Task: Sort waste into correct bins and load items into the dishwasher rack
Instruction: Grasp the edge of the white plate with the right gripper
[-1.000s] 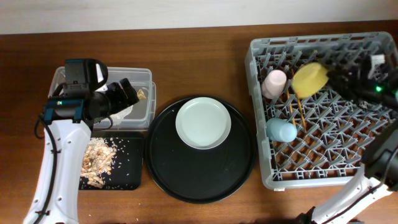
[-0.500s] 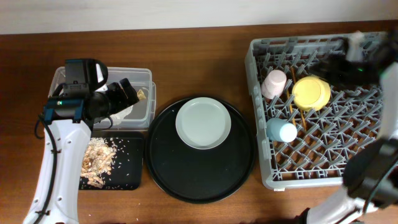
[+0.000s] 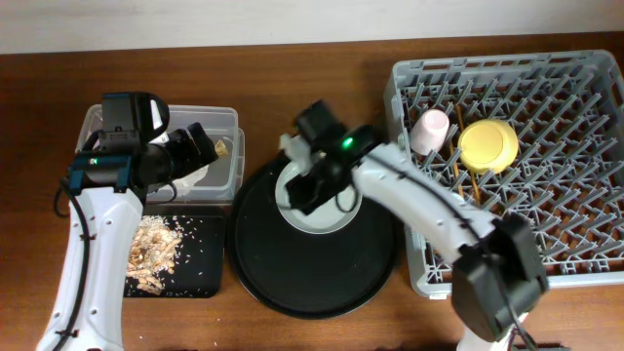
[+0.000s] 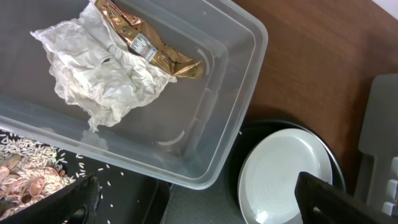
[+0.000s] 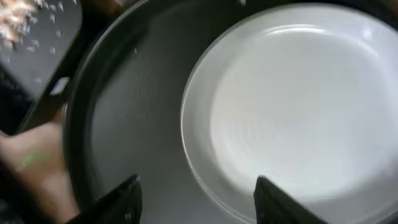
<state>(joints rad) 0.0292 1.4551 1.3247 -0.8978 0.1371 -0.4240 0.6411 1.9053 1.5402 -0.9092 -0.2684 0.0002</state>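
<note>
My left gripper [image 3: 198, 146] hangs over the clear rectangular plastic box [image 4: 244, 74]. In the left wrist view its 2 fingers [image 4: 74, 200] are spread far apart and hold nothing. Inside the box lie the crumpled white paper tissue [image 4: 106, 78] and the crinkled shiny gold-brown wrapper [image 4: 152, 48], touching each other.

Just beside the box sits the shallow black rectangular tray [image 3: 203, 275], with the beige crumbly food scraps [image 3: 154, 249] piled at its left end.

My right arm reaches across to the middle of the brown wooden table [image 3: 292, 88]. My right gripper [image 5: 199, 196] is over the edge of the white round plate [image 5: 298, 106]. Its 2 fingers [image 5: 121, 196] are spread apart and grip nothing. They do not touch the plate. The plate rests on the large round black tray [image 3: 292, 278], toward its top side.

The large square grey plastic rack with upright pegs [image 3: 575, 190] stands on the right. In it I see the small pink cup [image 3: 429, 130] near the left wall and the yellow bowl [image 3: 488, 144] just beside it. The thin wooden chopsticks [image 3: 474, 181] poke out below the bowl. My right arm hides part of the rack's left side.
</note>
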